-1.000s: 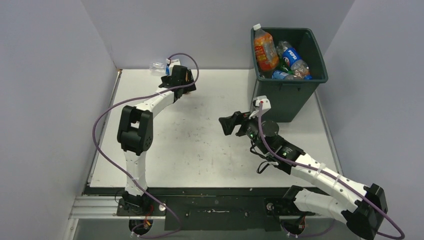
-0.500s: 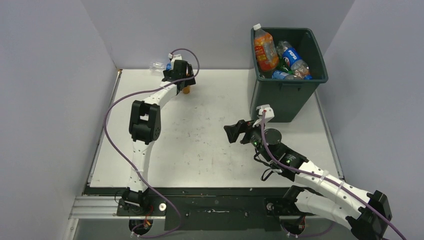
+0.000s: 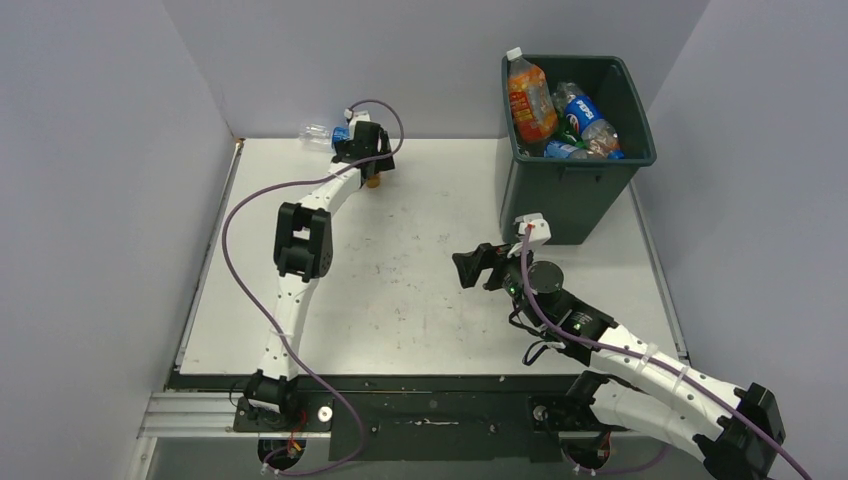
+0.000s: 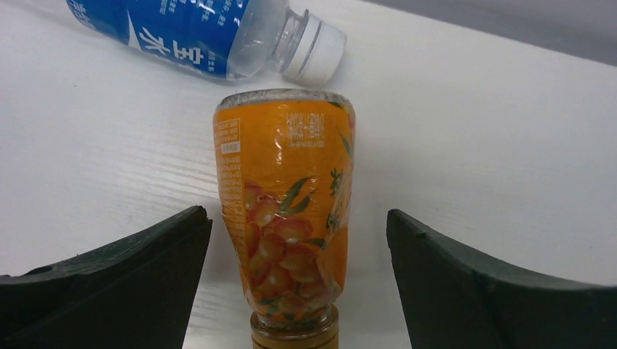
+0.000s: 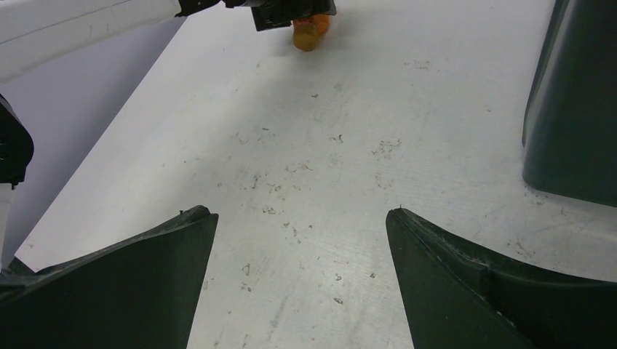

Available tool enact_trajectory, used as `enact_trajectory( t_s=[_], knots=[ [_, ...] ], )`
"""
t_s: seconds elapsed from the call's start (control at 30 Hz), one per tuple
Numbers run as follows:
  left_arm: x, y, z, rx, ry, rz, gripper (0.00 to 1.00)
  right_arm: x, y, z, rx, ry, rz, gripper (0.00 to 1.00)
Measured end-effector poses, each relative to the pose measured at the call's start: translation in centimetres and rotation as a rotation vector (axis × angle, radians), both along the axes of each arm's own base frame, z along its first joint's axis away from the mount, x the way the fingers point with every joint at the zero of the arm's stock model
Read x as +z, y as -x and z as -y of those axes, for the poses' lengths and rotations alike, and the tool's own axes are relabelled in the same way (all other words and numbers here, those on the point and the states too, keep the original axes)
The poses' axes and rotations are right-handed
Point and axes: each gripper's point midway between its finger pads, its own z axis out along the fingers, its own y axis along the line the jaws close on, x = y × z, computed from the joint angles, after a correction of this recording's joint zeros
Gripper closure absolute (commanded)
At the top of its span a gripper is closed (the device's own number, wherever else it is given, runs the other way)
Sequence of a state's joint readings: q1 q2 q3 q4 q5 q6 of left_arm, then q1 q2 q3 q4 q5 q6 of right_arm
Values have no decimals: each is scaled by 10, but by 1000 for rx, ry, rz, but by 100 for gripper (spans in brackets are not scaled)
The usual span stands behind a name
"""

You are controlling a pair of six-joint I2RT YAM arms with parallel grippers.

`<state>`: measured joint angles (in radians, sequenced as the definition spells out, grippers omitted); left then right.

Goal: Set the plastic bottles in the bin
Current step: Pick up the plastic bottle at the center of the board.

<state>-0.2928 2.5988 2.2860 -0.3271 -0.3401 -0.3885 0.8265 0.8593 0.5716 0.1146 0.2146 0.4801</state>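
An orange bottle (image 4: 287, 211) with a fruit label lies on the table, its cap toward the left wrist camera. My left gripper (image 4: 297, 214) is open astride it, with a gap on each side. Just beyond it lies a clear bottle (image 4: 211, 33) with a blue label and a white cap. From above, the left gripper (image 3: 362, 142) is at the table's back edge, with the clear bottle (image 3: 320, 132) to its left and the orange bottle's cap (image 3: 373, 181) showing below it. The dark green bin (image 3: 575, 195) at the back right holds several bottles (image 3: 585, 115). My right gripper (image 3: 468, 268) is open and empty.
The grey back wall rises right behind the two bottles, and the left wall is close by. In the right wrist view the bin's wall (image 5: 575, 109) stands at the right and the left arm's white link (image 5: 80, 25) crosses the top left. The tabletop (image 3: 400, 290) is scuffed white.
My left arm has stretched toward the back wall, bringing its gripper down around the orange bottle. My right arm has barely moved.
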Motion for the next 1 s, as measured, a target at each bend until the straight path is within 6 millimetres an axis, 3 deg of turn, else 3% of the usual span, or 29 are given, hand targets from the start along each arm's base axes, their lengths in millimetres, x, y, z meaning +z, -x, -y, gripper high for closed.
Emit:
enact_trajectory(
  t_s=[0.17, 0.3, 0.47, 0.67, 0.73, 0.8, 0.97, 1.0],
  knots=[
    [-16, 4, -4, 9, 9, -41, 36, 0, -1, 1, -7, 0, 2, 10],
    [-17, 4, -7, 18, 25, -44, 60, 0, 1, 3, -9, -2, 4, 10],
    [-13, 1, -6, 21, 68, -5, 75, -2, 2, 4, -9, 1, 2, 10],
    [2, 53, -4, 13, 187, -4, 89, -3, 4, 3, 6, 8, 1, 10],
    [24, 80, -2, 9, 271, 30, 90, -1, 4, 0, 22, -1, 5, 10],
    [60, 106, 4, -7, 372, 98, 90, 1, 5, -7, 47, -18, 10, 10],
    [191, 179, 35, -126, 707, 423, 90, -3, 2, -32, 126, -49, -10, 10],
    [208, 194, 43, -161, 760, 463, 90, -4, 2, -38, 145, -55, -19, 10]
  ],
)
